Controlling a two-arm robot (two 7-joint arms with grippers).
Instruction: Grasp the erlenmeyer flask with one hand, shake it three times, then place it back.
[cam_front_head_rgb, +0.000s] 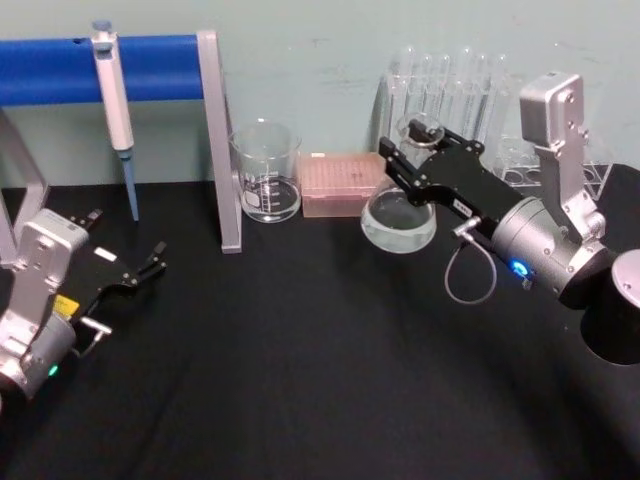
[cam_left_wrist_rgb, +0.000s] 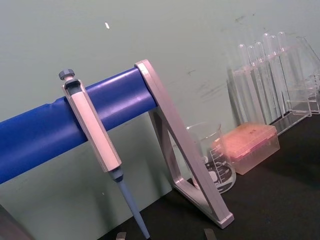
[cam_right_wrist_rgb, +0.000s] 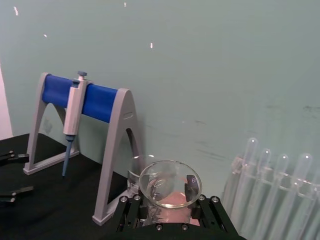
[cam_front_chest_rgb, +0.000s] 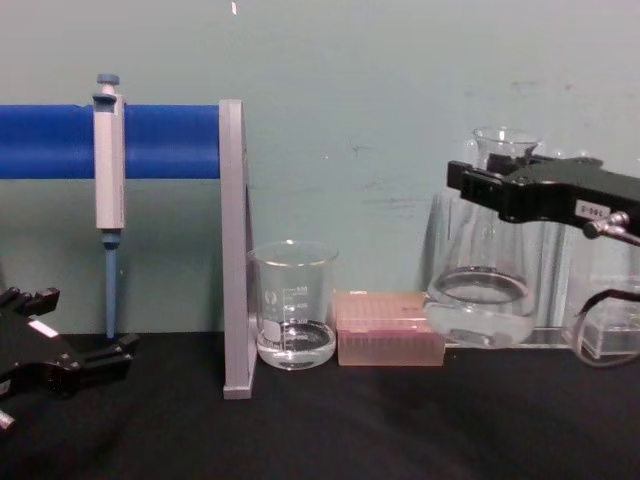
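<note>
- The right end effector (cam_front_head_rgb: 415, 140) is reaching in from the right of the head view. Its black jaws are clamping the narrow neck of the erlenmeyer flask (cam_front_chest_rgb: 480, 300) just under the flared rim.
- The flask is hanging upright at right of centre in the chest view. Its wide base is sitting a little above the black table (cam_front_head_rgb: 300, 350), with a shallow layer of clear liquid inside.
- It is hanging in front of the test tubes (cam_front_head_rgb: 450, 80), just right of the pink box (cam_front_head_rgb: 340, 185) and the beaker (cam_front_head_rgb: 265, 175).
- The left end effector (cam_front_head_rgb: 155, 257) is lying low at the left of the head view, fingers parted and holding nothing.
- A pipette (cam_front_head_rgb: 115, 110) is hanging on the blue stand (cam_front_head_rgb: 160, 65) at upper left.
</note>
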